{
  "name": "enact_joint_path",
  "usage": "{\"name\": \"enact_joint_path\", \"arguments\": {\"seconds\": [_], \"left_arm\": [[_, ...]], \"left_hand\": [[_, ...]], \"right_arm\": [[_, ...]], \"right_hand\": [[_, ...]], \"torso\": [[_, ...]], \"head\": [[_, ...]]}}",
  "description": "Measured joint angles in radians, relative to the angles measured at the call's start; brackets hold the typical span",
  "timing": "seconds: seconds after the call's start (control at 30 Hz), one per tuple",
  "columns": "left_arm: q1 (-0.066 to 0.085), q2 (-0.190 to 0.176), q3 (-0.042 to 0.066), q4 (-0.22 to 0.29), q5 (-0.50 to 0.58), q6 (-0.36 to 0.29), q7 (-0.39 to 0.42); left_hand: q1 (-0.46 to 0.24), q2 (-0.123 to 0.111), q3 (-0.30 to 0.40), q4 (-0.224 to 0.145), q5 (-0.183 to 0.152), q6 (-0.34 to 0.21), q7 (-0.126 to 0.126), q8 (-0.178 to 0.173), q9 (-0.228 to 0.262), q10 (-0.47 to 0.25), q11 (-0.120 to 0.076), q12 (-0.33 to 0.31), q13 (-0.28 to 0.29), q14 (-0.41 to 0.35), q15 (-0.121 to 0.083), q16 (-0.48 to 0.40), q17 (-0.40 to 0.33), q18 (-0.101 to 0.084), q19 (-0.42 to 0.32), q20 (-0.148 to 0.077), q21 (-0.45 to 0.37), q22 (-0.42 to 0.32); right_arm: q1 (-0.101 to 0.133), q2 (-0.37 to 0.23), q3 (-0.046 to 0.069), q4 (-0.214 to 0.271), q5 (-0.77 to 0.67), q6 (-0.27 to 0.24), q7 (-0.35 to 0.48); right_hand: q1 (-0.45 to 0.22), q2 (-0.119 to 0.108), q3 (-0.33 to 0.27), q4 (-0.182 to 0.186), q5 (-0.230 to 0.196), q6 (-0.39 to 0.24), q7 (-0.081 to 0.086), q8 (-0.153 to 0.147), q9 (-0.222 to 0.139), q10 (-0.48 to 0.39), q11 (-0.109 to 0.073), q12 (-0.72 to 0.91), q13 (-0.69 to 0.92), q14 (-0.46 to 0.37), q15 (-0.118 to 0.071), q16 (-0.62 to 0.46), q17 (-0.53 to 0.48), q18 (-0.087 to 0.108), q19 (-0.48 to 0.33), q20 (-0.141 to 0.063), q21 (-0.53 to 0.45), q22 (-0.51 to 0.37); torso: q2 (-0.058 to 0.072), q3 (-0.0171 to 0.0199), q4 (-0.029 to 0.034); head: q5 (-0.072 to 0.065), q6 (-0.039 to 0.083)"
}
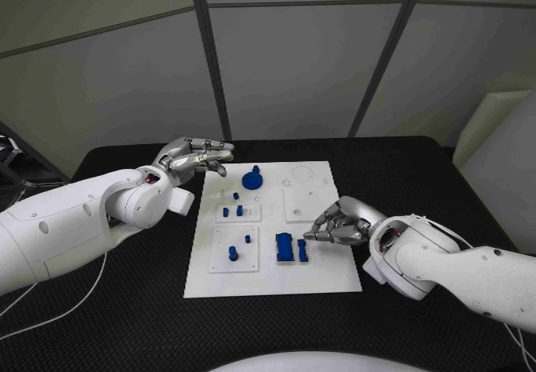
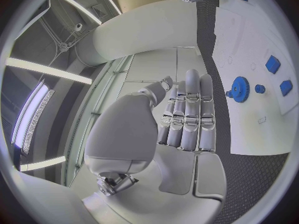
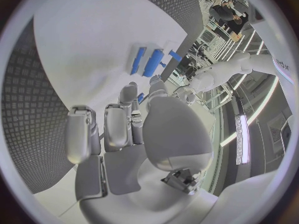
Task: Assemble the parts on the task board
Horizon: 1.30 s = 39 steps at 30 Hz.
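**Both hands at the board's edges, parts waiting between them**

We see the white task board [image 1: 324,275] lying lengthwise in the middle of the black table [image 1: 424,167], with the blue parts spread over its left and middle portions. A round gear [image 1: 253,180] stands near the far end, small pegs [image 1: 232,210] sit on a raised tile below it, another peg [image 1: 232,253] stands on the nearer tile, and a pair of rectangular blocks [image 1: 290,248] lies flat near the board's middle.

Our left hand [image 1: 197,159] hovers at the board's far left corner, just beside the gear. In the left wrist view its fingers [image 2: 190,114] lie side by side and almost straight, and nothing is in them. We judge it is parked there to reach the gear or pegs without crossing the board.

Our right hand [image 1: 338,225] moves over the board's right edge, close to the rectangular blocks. Its fingers [image 3: 118,127] are bent inward and bunched; we see no part between them, though the fingertips are partly hidden, so we take it as closed on nothing.

For room: the board's right half carries only faint circular outlines, a bare tile and the rectangular blocks, so the right hand has free space to come in from that side. The near end of the board is also bare. The pegs stand close together, which leaves little clearance for fingers there.
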Motion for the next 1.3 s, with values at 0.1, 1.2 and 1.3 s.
{"name": "enact_joint_path", "arguments": {"seconds": [0.1,1.2,1.3], "left_arm": [[-0.001,0.011,0.0,-0.013,0.012,0.001,0.003],[-0.026,0.177,-0.03,-0.196,0.219,-0.194,0.159],[-0.03,0.158,-0.037,-0.138,0.216,-0.225,0.163]], "left_hand": [[-0.017,-0.01,-0.02,0.027,0.004,-0.021,-0.006,-0.003,-0.007,-0.027,0.018,0.0,-0.018,-0.085,0.036,-0.15,-0.066,-0.001,-0.078,0.032,-0.124,-0.081],[-0.399,0.103,-0.303,0.063,-0.06,-0.416,-0.113,-0.056,-0.132,-0.566,-0.081,-0.047,-0.08,-0.713,0.003,-0.513,-0.379,-0.062,-0.626,0.075,-0.561,-0.617],[-0.5,0.119,-0.321,0.056,-0.064,-0.482,-0.134,-0.061,-0.138,-0.633,-0.089,-0.054,-0.086,-0.767,-0.01,-0.517,-0.384,-0.063,-0.659,0.052,-0.561,-0.635]], "right_arm": [[0.03,0.018,0.001,-0.068,0.119,0.0,0.115],[0.107,0.308,-0.01,-0.658,0.908,0.122,0.67],[0.107,0.289,-0.017,-0.597,0.923,0.093,0.68]], "right_hand": [[0.069,0.015,0.008,-0.036,-0.001,-0.046,0.022,0.0,-0.021,-0.075,0.023,-0.129,-0.105,-0.086,0.024,-0.222,-0.251,0.051,-0.092,0.023,-0.247,-0.064],[-0.345,0.087,0.036,-0.209,-0.084,-0.455,0.052,-0.046,-0.471,-0.575,0.102,-0.613,-0.831,-0.791,0.146,-1.237,-1.076,0.094,-0.928,0.173,-1.364,-1.041],[-0.446,0.081,0.049,-0.214,-0.104,-0.527,0.04,-0.052,-0.488,-0.646,0.074,-0.621,-0.841,-0.861,0.126,-1.243,-1.086,0.078,-0.984,0.153,-1.372,-1.069]], "torso": [[-0.006,-0.0026,0.0014],[-0.095,-0.0083,0.013],[-0.105,-0.0024,0.0231]], "head": [[-0.006,0.016],[0.001,0.139],[0.002,0.141]]}}
